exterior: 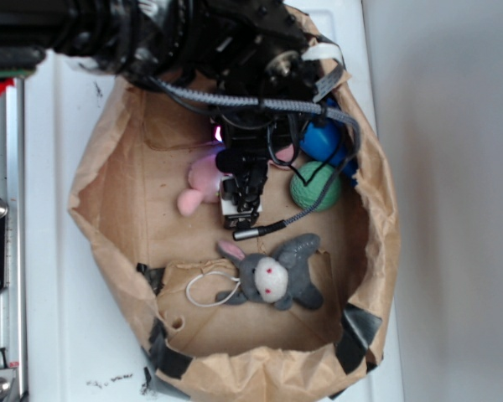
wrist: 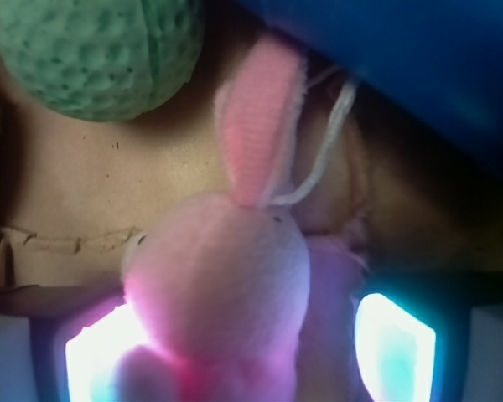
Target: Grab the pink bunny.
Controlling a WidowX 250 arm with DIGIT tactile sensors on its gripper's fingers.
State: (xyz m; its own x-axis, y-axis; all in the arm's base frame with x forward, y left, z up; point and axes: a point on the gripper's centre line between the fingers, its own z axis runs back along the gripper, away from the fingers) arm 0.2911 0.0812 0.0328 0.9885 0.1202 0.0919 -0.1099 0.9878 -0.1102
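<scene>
A: So, wrist view first: the pink bunny [wrist: 222, 285] fills the frame, sitting right between the two lit fingers [wrist: 101, 356] of the claw [wrist: 243, 352]. One ear [wrist: 260, 117] points up and away from the camera, and the thin white loop [wrist: 323, 151] trails off beside it.

B: Claw closed on it?

A: Can't tell. A finger shows on each side with the plush between them, but contact isn't clear on either side. Looks partly open, straddling the body. I'd call it the closing step, not a confirmed hold.

B: Why that approach?

A: My guess: the body is the fattest part, so it's easier to squeeze than an ear or the loop.

B: What's behind it?

A: The green ball [wrist: 96, 54] is near the ear on one side, the blue object [wrist: 419, 67] close on the other. Tight spot, so either could get nudged.

B: Exterior?

A: The bunny lies on the floor of the paper bag [exterior: 109, 243], with the arm [exterior: 184, 38] reaching down over it. The grey plush [exterior: 272, 272] is well apart, nearer the bag's lower rim. The bag sits on the white counter [exterior: 67, 109].
</scene>
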